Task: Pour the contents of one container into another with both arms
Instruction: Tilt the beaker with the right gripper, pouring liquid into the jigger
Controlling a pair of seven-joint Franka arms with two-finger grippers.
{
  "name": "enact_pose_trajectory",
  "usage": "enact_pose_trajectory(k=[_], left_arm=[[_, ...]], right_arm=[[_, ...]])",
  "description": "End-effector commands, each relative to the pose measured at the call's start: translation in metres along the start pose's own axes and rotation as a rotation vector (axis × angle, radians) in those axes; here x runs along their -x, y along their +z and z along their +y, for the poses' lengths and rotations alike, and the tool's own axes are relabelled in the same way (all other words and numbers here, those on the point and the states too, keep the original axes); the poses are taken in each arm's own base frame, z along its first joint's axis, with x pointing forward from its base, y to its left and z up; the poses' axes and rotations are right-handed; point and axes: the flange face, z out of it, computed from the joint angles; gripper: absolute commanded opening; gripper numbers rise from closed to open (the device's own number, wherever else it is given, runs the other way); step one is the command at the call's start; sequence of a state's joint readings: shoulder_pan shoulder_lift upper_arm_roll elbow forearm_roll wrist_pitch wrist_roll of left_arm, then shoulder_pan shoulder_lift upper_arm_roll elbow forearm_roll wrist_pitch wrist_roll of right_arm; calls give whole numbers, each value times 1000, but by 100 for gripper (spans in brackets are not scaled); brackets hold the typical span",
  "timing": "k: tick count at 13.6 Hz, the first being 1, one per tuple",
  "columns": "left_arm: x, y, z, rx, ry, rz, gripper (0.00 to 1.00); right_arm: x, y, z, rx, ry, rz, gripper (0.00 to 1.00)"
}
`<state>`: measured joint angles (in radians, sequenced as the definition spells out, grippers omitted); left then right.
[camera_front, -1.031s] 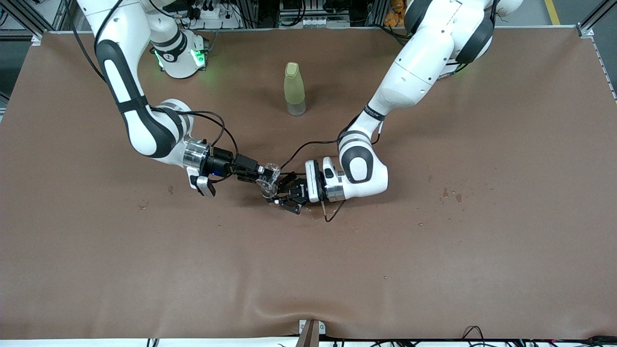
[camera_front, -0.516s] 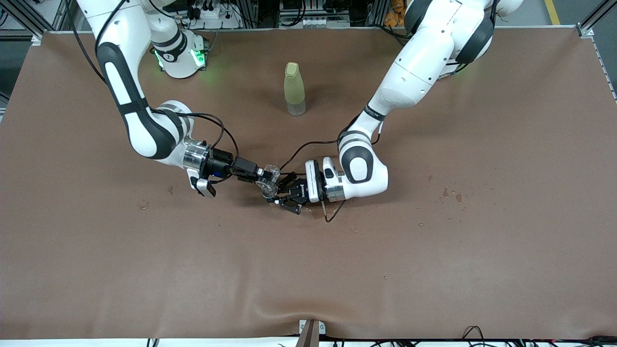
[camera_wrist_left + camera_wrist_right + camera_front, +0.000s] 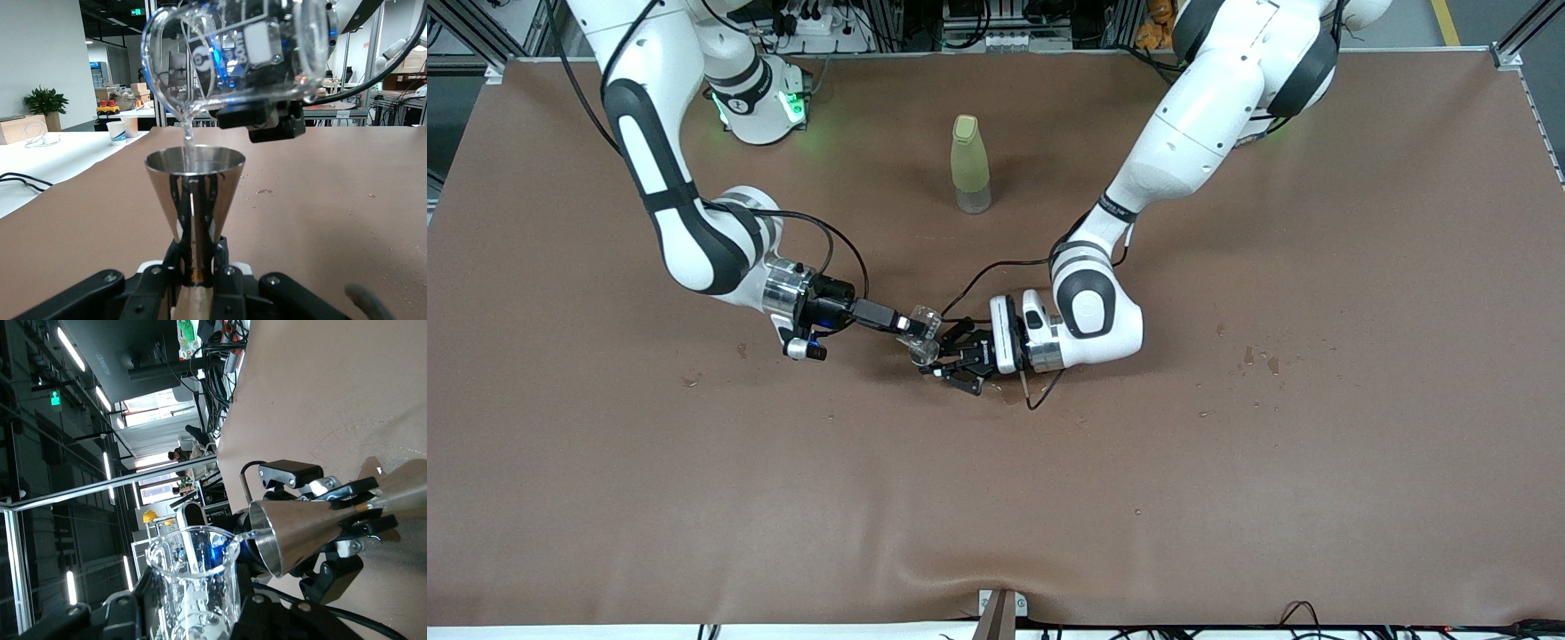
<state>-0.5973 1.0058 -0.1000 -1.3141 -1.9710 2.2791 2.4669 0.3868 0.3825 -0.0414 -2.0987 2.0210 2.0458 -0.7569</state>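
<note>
Clear liquid runs from the tipped stemless cup [image 3: 233,53] into the metal jigger [image 3: 195,193] just beneath it, nearer the front camera than the yellow-green bottle [image 3: 969,163]. The right gripper [image 3: 900,322] is clamped on the cup. The left gripper [image 3: 951,360] is clamped on the jigger's narrow waist, holding it upright.

No wording can be read on anything on the bench. A small mark shows on the right arm's base [image 3: 737,103], too small to make out. In both wrist views a green lit sign [image 3: 55,399] hangs up in the hall, its lettering illegible; pale lettering on a dark overhead panel [image 3: 106,364] is likewise unreadable.
</note>
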Motion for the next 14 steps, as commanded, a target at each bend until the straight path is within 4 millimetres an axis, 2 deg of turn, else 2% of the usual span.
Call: enact_pose_trajectory(k=[1,11,13,14], left_arm=[[-2,5,-3,-30,-8,13,0],[0,5,-2,-28,-12,10,0],[0,5,-2,-28,-12,10,0],[0,4,-3,-30,-12,10,0]], right_arm=[[-4,1,-7,-28,115,5,0],[0,5,-13,-74,120,-43,0],[-11,-5,-22,-76,54,-63,0],[-23,-19,-31,-88,-29,-108,0]])
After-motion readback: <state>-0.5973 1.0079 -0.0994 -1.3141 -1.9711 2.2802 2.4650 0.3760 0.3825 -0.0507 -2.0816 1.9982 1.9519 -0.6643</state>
